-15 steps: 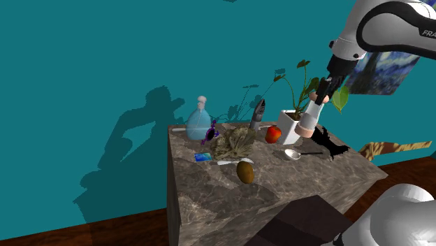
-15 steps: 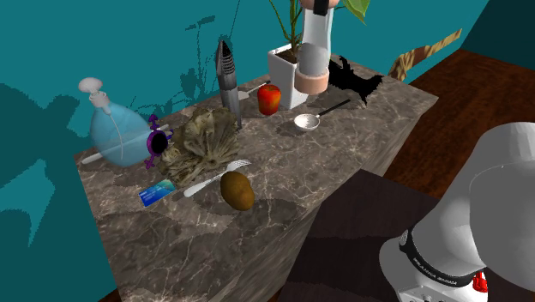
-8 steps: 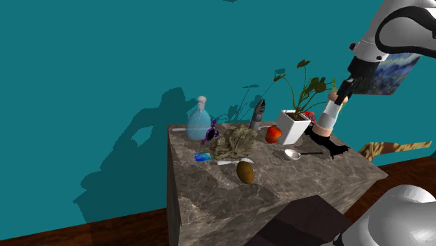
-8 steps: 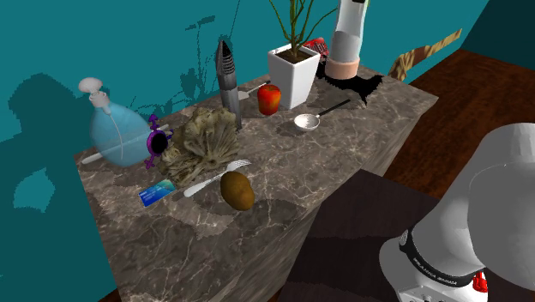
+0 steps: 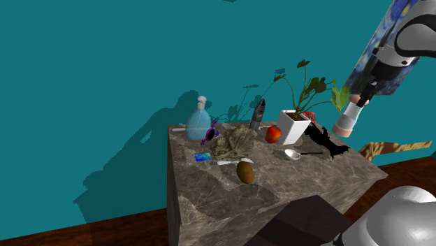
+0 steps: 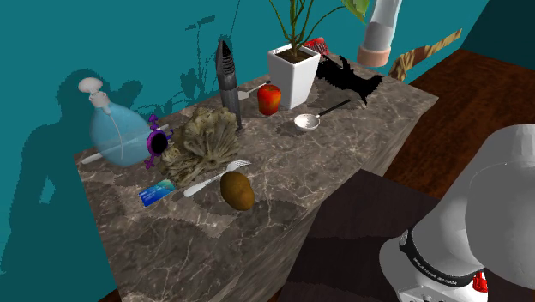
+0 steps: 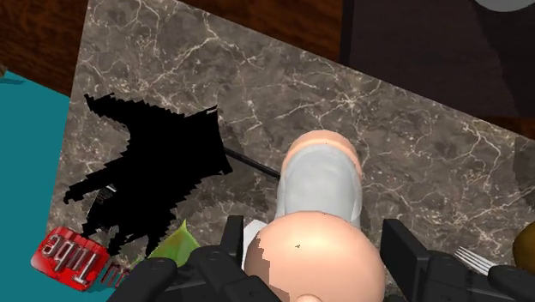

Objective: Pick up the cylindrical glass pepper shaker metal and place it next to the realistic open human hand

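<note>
Shaker (image 5: 346,121) held in the air by the gripper (image 5: 359,99).
Shoulder view: we see it pinched, at 1 o'clock of the black hand (image 5: 327,143). Second exterior view: shaker (image 6: 380,30) at 1 o'clock of hand (image 6: 347,77). Wrist view: fingers (image 7: 401,249) clasp its sides.

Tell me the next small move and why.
Probably keep moving to the right. The gripper holds the shaker aloft over the spoon, just beside the black shape, and has been moving that way across the views.
</note>
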Robot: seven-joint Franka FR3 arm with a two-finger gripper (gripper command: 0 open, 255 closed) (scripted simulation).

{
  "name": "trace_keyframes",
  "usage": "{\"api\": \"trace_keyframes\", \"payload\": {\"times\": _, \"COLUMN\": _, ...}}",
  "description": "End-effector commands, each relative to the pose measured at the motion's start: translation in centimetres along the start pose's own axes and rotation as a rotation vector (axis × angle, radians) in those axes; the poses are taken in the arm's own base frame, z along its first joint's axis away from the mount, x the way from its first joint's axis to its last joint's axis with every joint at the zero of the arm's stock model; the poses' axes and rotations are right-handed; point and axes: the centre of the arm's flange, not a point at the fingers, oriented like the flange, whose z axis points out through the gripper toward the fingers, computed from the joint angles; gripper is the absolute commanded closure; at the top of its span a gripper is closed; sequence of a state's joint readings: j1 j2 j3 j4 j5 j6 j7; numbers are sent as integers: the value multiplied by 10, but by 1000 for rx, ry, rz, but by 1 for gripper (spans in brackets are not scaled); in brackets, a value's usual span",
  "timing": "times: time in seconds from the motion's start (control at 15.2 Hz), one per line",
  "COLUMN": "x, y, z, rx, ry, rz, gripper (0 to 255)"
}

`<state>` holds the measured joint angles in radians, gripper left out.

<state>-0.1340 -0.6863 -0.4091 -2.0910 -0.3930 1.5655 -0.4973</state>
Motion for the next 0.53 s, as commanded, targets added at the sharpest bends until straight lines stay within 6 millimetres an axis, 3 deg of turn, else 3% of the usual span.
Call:
{"api": "trace_keyframes", "payload": {"times": 0.0, "x": -11, "y": 22, "z": 3, "rx": -1, "ry": 0, "rz": -1, "gripper": 255}}
{"api": "trace_keyframes", "payload": {"times": 0.46, "x": -52, "y": 104, "z": 16, "rx": -1, "ry": 0, "rz": -1, "gripper": 255}}
